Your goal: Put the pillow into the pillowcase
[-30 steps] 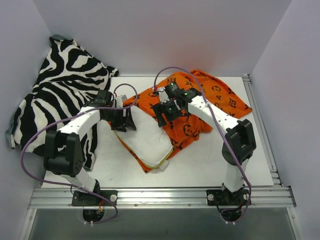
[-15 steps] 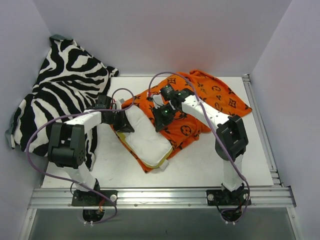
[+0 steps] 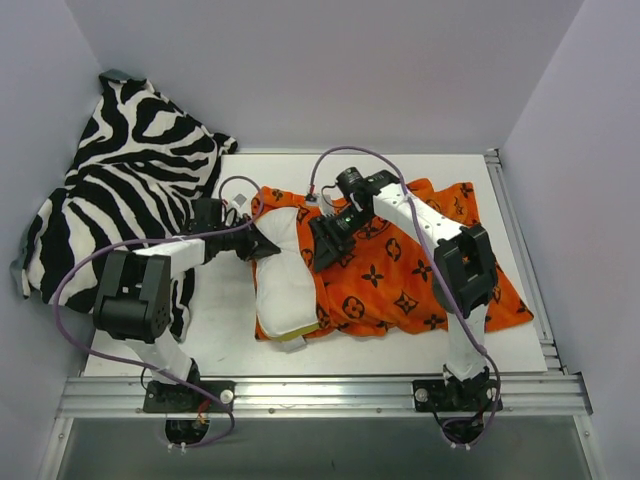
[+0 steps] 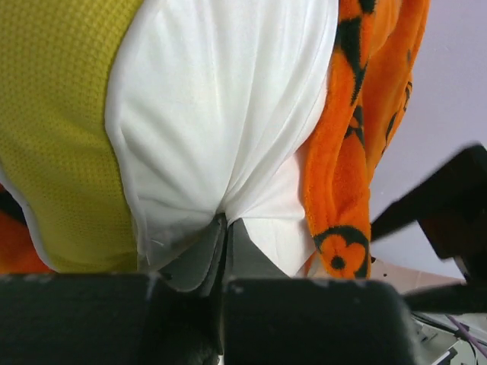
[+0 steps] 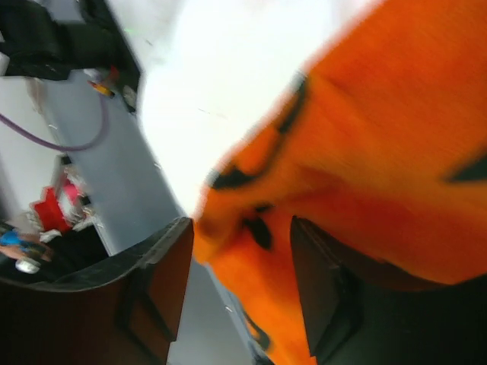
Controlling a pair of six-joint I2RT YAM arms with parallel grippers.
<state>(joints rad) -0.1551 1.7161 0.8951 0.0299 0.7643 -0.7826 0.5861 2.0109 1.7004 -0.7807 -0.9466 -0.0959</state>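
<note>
We see our left end effector [image 4: 226, 228] pressed together on a pinch of the soft white rectangular pillow [image 3: 285, 275] with a broad yellow mesh side, toward its far end. The pillow lies on the white desk [image 3: 225, 345], on top of the bright orange fabric pillowcase [image 3: 400, 285] printed with dark brown motifs, which spreads out to the right. Our right end effector [image 5: 240, 258] stands apart, with the pillowcase's rim lying between its fingers. A black-and-white zebra-striped cloth [image 3: 120, 180] lies at the far left.
</note>
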